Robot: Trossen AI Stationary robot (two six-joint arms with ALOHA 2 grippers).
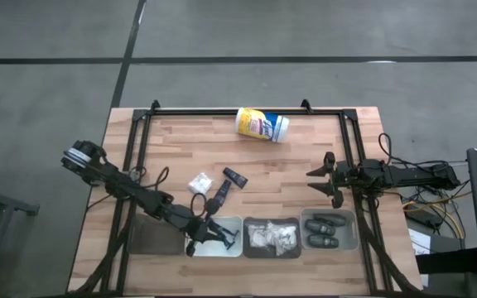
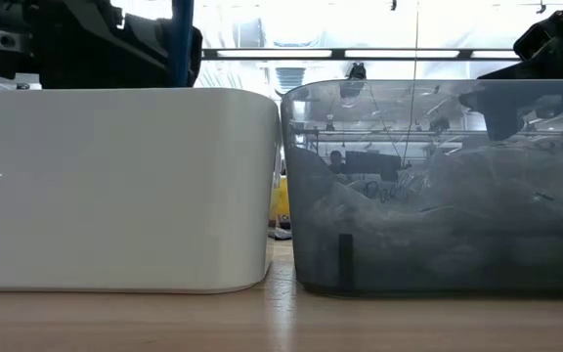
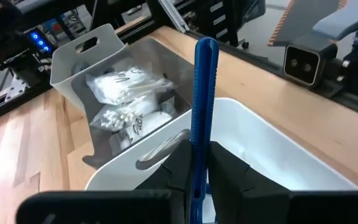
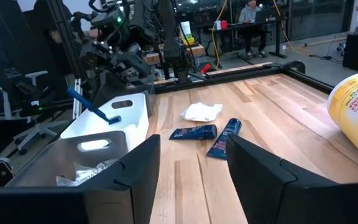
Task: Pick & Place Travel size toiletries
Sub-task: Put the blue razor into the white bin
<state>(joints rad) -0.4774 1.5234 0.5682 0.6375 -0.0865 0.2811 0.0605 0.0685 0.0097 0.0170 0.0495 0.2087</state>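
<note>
Left tool (image 3: 194, 180) pinches a blue razor (image 3: 204, 93) upright over the white bin (image 3: 278, 155); right tool (image 4: 191, 162) hangs open, empty, at the bench's (image 1: 305, 165) right edge.

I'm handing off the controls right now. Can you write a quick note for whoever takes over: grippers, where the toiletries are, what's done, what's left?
Left gripper: shut on the blue razor, held over the white bin.
Right gripper: open, empty, waiting near the table's right edge above the pod bin.
Done: dark pods in the right bin; white packets in the middle grey bin.
Left: release the razor; then one white packet and two dark tubes on the table. The yellow canister lies at the far edge.
</note>
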